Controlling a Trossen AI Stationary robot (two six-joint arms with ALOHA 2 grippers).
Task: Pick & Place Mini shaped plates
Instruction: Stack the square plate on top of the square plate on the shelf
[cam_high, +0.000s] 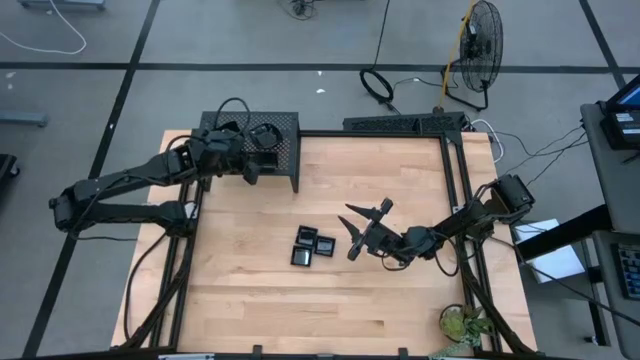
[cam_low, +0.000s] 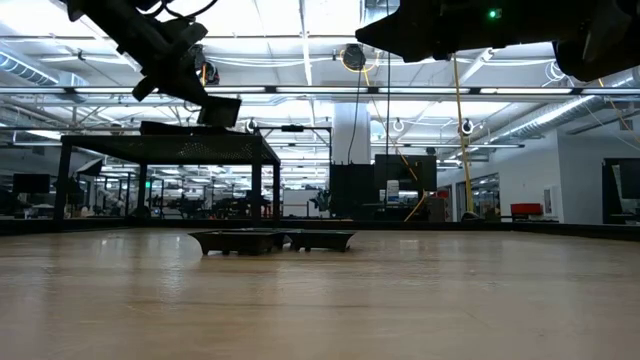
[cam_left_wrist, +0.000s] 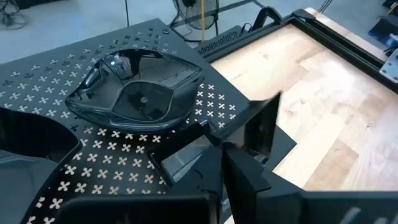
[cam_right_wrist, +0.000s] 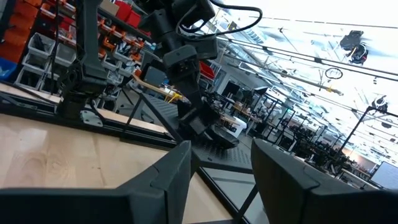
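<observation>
Two tools are mine: my left tool hangs at the mesh rack's front edge, fingers clamped on a small square plate, beside a leaf-shaped plate on the rack. Three mini plates sit mid-worktop. My right tool hovers just beside them, fingers spread, empty.

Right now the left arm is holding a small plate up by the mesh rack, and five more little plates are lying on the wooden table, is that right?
Not quite. The left gripper does hold a small square plate by the mesh rack, but the high view shows only three plates on the table.
</observation>
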